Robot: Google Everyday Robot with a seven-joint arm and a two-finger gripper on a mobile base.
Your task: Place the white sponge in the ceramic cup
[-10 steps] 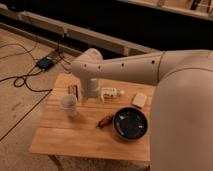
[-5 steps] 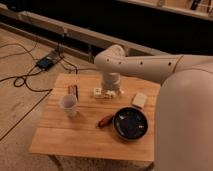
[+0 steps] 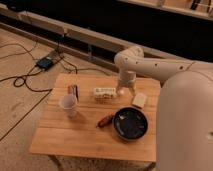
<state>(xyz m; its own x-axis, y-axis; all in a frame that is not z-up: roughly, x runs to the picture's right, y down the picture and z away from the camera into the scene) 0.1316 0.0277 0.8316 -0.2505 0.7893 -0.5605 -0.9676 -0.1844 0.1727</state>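
Observation:
The white sponge (image 3: 139, 100) is a small cream block lying near the right edge of the wooden table (image 3: 75, 135). The ceramic cup (image 3: 68, 104) stands upright on the left part of the table, far from the sponge. My gripper (image 3: 123, 90) hangs from the white arm (image 3: 150, 62) over the back middle of the table, just left of the sponge and right of a white oblong bottle-like item (image 3: 104, 93). It holds nothing that I can see.
A wide dark bowl (image 3: 130, 123) sits at the front right. A reddish-brown item (image 3: 105, 120) lies beside the bowl. A small dark object (image 3: 73, 90) lies behind the cup. Cables and a dark box (image 3: 45, 63) lie on the floor at left.
The arm has swung to the right across the back of the table, from near the cup to beside the sponge. The objects on the table have not moved.

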